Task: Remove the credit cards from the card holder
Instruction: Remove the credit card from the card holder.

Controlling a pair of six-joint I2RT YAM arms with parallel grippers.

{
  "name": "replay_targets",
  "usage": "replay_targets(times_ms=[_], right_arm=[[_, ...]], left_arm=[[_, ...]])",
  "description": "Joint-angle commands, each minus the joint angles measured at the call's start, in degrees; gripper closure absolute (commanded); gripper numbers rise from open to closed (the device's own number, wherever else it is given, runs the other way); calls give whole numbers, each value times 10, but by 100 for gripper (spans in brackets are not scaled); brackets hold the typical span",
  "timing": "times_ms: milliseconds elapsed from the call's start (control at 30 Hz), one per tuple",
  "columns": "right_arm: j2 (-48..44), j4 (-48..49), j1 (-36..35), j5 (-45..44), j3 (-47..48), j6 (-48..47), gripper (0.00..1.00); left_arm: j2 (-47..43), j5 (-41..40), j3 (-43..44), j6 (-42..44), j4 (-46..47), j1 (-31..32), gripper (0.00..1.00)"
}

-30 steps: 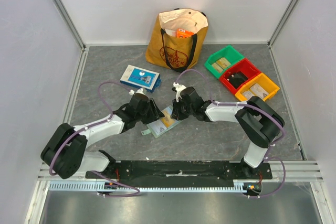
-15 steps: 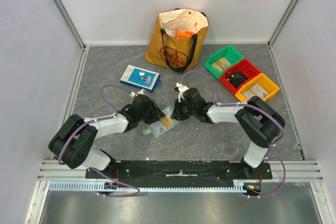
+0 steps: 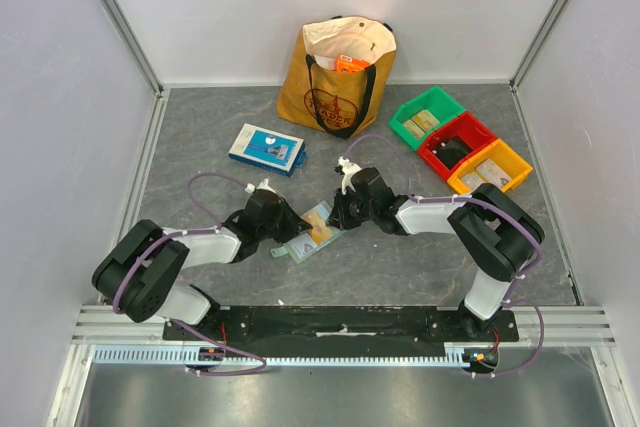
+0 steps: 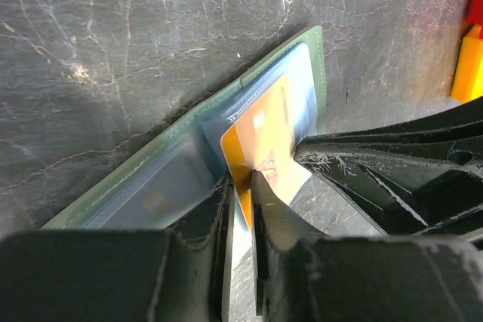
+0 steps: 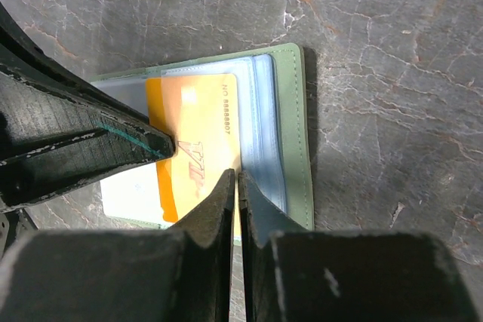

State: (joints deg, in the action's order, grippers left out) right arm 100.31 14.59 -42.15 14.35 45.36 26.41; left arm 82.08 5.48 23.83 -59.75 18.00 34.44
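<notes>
Since a sec ago my left gripper (image 4: pixel 240 184) has narrowed from wide to a thin pinch on the orange credit card (image 4: pixel 266 137). The card's partly out of the card holder (image 3: pixel 312 230), which lies open on the table (image 3: pixel 450 252). Pull-out looks ready. My right gripper (image 5: pixel 236 180), approx. shut, presses the holder's pocket edge; can't tell if it grips.

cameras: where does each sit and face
Top external: above and behind, looking down on the table; left arm and right arm show.
Left wrist: on the left arm, facing the card holder; left end effector shows.
Right wrist: on the right arm, facing it too; right end effector shows.
Both wrists share the orange card.
</notes>
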Motion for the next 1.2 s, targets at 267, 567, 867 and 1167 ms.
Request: replay_targets(times_ms=[267,567,867,1167], right_arm=[[31,-25,9,8,-19,7,89],[40,-18,14,10,-20,15,90],[31,2,17,16,-21,28,90],[-9,39,16,35,-34,54,79]], left_arm=[[-77,23,-41,-35,37,0,97],[-121,32,-74,-56,15,-1,97],[-227,2,-98,-41,-94,0,98],[-372,-44,-103,1,-176,-1,98]])
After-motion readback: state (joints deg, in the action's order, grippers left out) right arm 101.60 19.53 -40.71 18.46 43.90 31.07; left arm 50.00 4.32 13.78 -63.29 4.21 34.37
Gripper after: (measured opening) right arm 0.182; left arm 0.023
